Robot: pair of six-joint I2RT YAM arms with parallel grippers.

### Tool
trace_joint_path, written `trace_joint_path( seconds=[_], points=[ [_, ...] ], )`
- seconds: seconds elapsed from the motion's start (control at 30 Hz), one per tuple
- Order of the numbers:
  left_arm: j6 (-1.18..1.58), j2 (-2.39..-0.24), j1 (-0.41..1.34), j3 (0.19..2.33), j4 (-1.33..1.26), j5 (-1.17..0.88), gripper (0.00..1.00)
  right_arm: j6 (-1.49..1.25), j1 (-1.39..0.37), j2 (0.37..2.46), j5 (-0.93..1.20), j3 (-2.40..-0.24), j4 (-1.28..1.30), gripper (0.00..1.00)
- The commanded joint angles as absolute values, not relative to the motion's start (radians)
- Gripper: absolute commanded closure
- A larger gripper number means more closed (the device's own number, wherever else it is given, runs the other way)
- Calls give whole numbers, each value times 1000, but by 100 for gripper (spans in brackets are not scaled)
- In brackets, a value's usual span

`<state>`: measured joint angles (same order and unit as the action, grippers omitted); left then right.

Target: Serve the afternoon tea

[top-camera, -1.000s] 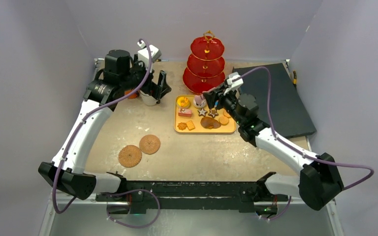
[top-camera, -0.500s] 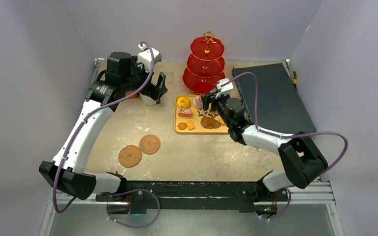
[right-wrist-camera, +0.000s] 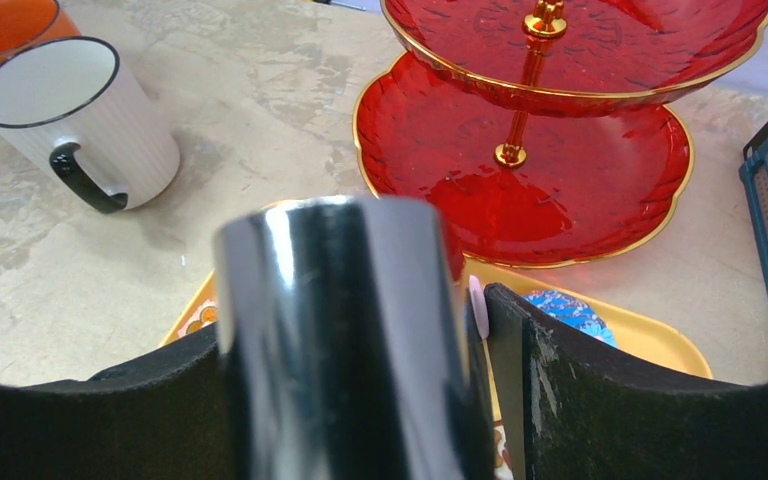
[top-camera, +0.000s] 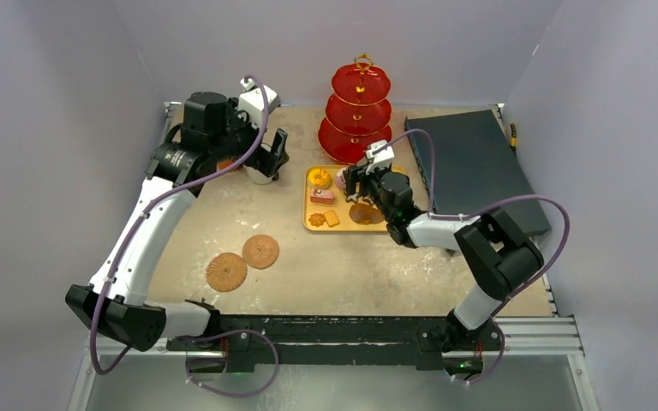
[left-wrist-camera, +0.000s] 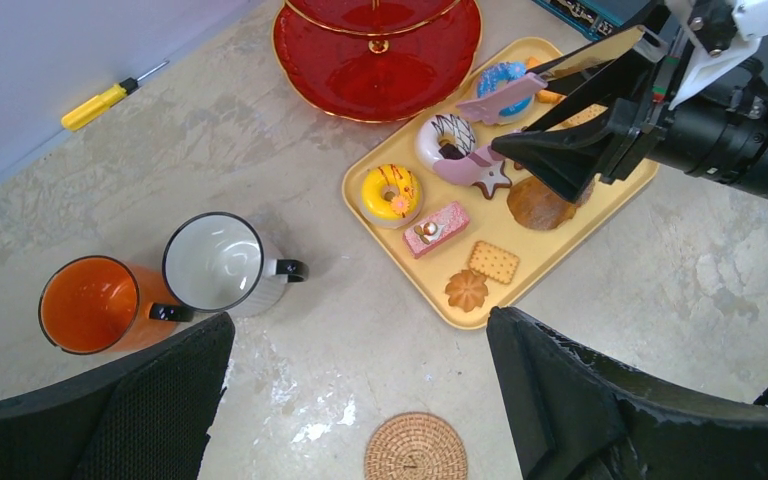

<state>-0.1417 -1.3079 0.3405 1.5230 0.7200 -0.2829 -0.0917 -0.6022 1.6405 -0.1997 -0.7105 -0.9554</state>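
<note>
The red three-tier stand [top-camera: 360, 111] stands at the back, also in the left wrist view [left-wrist-camera: 375, 60] and right wrist view [right-wrist-camera: 520, 160]. In front lies the yellow tray [left-wrist-camera: 400, 275] with pastries: yellow donut [left-wrist-camera: 392, 192], pink cake [left-wrist-camera: 437, 228], biscuits [left-wrist-camera: 493, 262], blue donut [left-wrist-camera: 505, 78]. My right gripper [top-camera: 355, 180] holds metal tongs [right-wrist-camera: 340, 330], whose pink tips [left-wrist-camera: 520, 95] hover over the tray's far side. My left gripper [left-wrist-camera: 360, 320] is open and empty above the white mug [left-wrist-camera: 215, 262] and orange mug [left-wrist-camera: 90, 305].
Two woven coasters [top-camera: 226, 271] [top-camera: 260, 251] lie near the front left. A dark flat box [top-camera: 471, 171] lies at the right. A yellow screwdriver [left-wrist-camera: 100, 103] lies by the back wall. Walls close in on three sides.
My right arm has folded, lowering the tongs over the tray's back middle. My left gripper has shifted only slightly.
</note>
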Motion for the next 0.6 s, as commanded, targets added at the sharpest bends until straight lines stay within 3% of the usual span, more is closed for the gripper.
trace_joint_path(
  seconds=[0.0,0.3,0.57],
  points=[
    [-142,-1275,334,1530,690,-285,3,-56,-607,1678,-223,-769,-1051,28],
    [-136,-1280,334,1532,688,-256,4,-28,-611,1731,-241,-787,-1088,38],
    [-139,-1306,334,1526,704,-178,7,-17,-612,1584,-280,-776,-1066,48]
  ],
)
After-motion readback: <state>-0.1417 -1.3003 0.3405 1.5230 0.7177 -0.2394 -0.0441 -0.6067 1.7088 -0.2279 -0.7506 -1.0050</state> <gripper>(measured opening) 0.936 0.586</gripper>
